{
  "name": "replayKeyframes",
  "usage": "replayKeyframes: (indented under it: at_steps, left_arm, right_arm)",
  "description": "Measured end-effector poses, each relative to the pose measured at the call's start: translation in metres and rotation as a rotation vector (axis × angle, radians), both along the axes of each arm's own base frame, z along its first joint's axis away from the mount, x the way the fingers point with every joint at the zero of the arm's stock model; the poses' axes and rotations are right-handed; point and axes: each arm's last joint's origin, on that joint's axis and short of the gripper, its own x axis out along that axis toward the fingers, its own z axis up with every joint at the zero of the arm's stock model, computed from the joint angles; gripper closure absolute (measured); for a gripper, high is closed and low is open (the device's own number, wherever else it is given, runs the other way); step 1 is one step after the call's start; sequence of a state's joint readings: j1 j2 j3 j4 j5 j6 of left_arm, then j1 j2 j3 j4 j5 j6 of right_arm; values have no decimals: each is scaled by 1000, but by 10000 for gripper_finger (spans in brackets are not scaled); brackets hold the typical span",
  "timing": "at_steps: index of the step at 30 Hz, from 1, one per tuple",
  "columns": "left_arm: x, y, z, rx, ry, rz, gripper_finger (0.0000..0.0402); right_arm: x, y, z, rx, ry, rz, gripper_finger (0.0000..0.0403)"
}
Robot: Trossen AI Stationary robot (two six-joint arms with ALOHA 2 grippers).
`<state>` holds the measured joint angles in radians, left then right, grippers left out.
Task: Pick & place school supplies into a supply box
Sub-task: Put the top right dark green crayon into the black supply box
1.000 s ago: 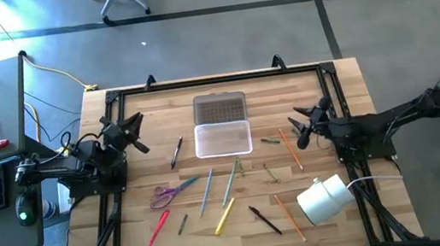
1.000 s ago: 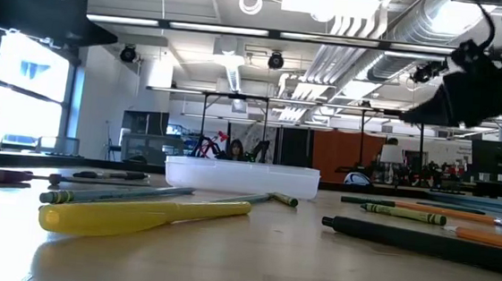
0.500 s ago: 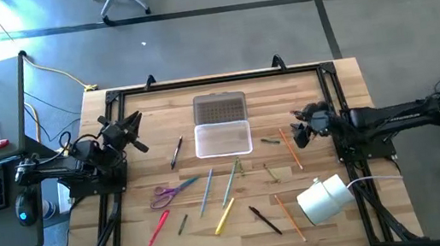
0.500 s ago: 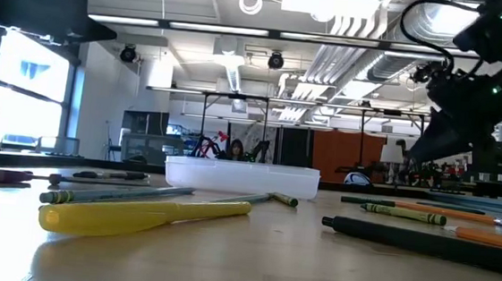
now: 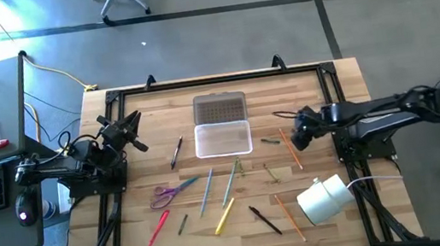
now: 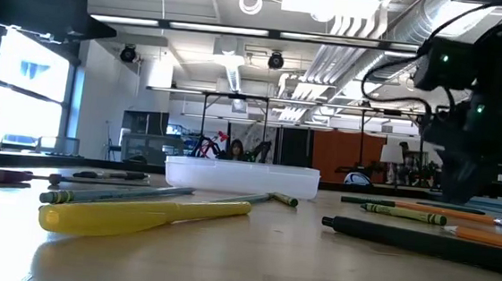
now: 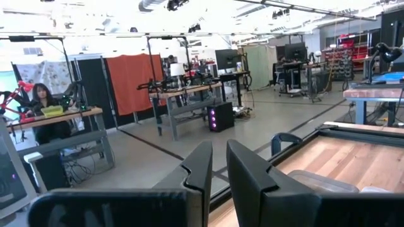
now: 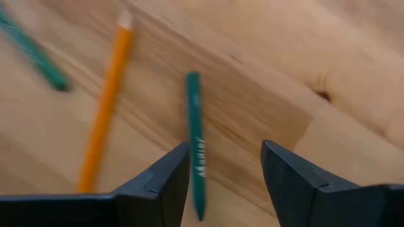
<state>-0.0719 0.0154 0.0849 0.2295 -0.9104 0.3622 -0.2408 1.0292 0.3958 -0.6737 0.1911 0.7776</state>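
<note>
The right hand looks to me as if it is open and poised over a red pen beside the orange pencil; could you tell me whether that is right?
Not quite: the pen is green, not red. The right wrist view shows the right hand open over a green pen, with the orange pencil beside it.

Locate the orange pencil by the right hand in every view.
High view: orange pencil lies right of the supply box, just below the right hand.
Low view: far right, the top orange line on the table, probably this pencil.
Left wrist view: not in it.
Right wrist view: left of the green pencil, which is the shared landmark.
</note>
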Motion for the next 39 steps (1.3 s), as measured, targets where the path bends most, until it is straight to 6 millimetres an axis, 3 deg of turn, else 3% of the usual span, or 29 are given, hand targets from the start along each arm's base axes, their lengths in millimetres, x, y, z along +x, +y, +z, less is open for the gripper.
replayKeyframes:
  at_steps: [15, 27, 34, 39]
  left_arm:
    - [0, 0, 0, 22, 21, 6, 316]
    - [0, 0, 0, 22, 26, 6, 316]
    - [0, 0, 0, 22, 26, 5, 316]
    - [0, 0, 0, 22, 25, 5, 316]
  right_arm:
    - [7, -9, -11, 0, 58, 103, 242]
    - [15, -10, -9, -12, -22, 179, 390]
    - [37, -15, 3, -124, -223, 327, 385]
    - [60, -24, 35, -297, -338, 375, 399]
